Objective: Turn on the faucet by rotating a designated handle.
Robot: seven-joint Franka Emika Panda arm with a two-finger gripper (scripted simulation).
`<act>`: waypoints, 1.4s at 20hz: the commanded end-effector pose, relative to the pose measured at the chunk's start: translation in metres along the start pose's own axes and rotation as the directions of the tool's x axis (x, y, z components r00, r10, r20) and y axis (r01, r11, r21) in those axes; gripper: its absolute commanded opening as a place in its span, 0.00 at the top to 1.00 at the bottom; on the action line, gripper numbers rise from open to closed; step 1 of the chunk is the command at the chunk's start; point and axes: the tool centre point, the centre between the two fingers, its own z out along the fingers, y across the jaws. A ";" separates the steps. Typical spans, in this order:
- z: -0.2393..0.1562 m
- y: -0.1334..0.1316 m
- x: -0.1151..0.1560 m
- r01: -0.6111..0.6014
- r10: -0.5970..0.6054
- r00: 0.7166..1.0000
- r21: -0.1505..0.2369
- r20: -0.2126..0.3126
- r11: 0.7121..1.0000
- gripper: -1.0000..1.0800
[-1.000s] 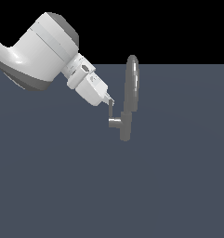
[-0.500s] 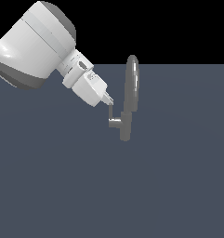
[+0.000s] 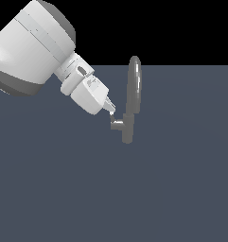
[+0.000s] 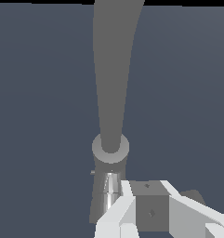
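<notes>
From my station I see the faucet (image 3: 128,125) standing upright on the dark grey-blue surface (image 3: 172,189), its tall arched spout (image 3: 134,85) rising above the short cylinder body. The handle (image 3: 117,123) projects from the body on the side facing the arm, as a short horizontal stub with a slim bar turned upward from its end. The claw (image 3: 110,108) comes in at a slant from above that side of the faucet, its tip at or touching the top of the handle bar; I cannot confirm contact. In the exterior view the fingertips merge into one pale point, so I cannot tell whether they are spread or pressed together. In the wrist view the claw (image 4: 132,204) is cut off by the frame edge, its white blocks covering part of the faucet (image 4: 110,153) base; the handle is hard to separate from the body there.
</notes>
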 end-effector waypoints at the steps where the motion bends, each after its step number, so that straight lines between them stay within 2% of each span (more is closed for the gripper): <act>1: 0.008 0.017 -0.007 0.011 -0.011 1.000 -0.019 -0.005 1.000 1.00; 5: 0.012 0.032 -0.012 0.012 -0.012 1.000 -0.022 -0.004 1.000 1.00; 6: 0.012 0.032 -0.012 0.012 -0.012 1.000 -0.022 -0.004 1.000 1.00; 7: 0.007 0.022 -0.006 0.003 -0.003 1.000 -0.004 -0.006 1.000 1.00; 18: 0.045 0.051 -0.045 0.011 -0.011 1.000 -0.021 -0.005 1.000 1.00; 19: 0.045 0.051 -0.045 0.011 -0.011 1.000 -0.021 -0.005 1.000 1.00; 20: 0.035 0.041 -0.036 -0.001 0.001 1.000 -0.001 -0.005 1.000 1.00; 28: 0.062 0.039 -0.061 0.006 -0.006 1.000 -0.013 -0.004 1.000 1.00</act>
